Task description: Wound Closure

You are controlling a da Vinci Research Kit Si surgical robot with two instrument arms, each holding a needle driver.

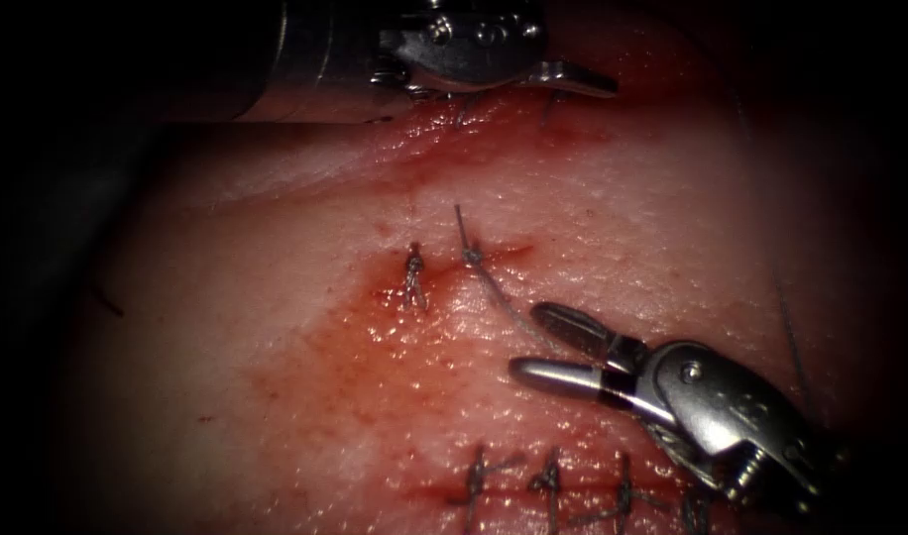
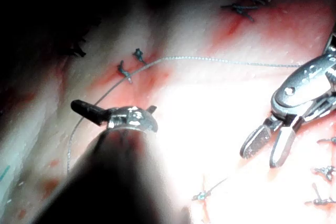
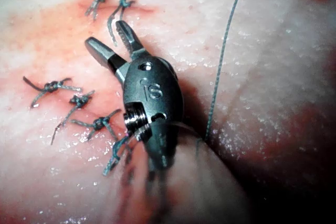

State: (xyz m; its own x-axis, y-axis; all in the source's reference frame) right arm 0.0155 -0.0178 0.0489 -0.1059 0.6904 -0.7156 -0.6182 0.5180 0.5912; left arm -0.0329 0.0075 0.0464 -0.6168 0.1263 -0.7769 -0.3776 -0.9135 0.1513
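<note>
On the tissue (image 1: 256,327) sit two knots, one (image 1: 412,267) left of the other (image 1: 471,256). From the right knot a thread tail (image 1: 509,312) trails toward my right tool (image 1: 528,342), whose jaws stand open on either side of it, holding nothing; the same tool (image 3: 105,32) is seen close up at that tail (image 3: 111,27). My left tool (image 1: 578,79) lies along the far edge, jaws open; in the left wrist view a long thread (image 2: 226,61) crosses its jaws (image 2: 86,111) but is not held there. That thread (image 3: 223,51) runs past the right tool's shaft.
A row of finished stitches (image 1: 553,485) closes the cut at the near edge, just beside the right tool's wrist. Red fluid (image 1: 395,307) stains the tissue around the two knots. The long thread (image 1: 791,327) hangs at the right side.
</note>
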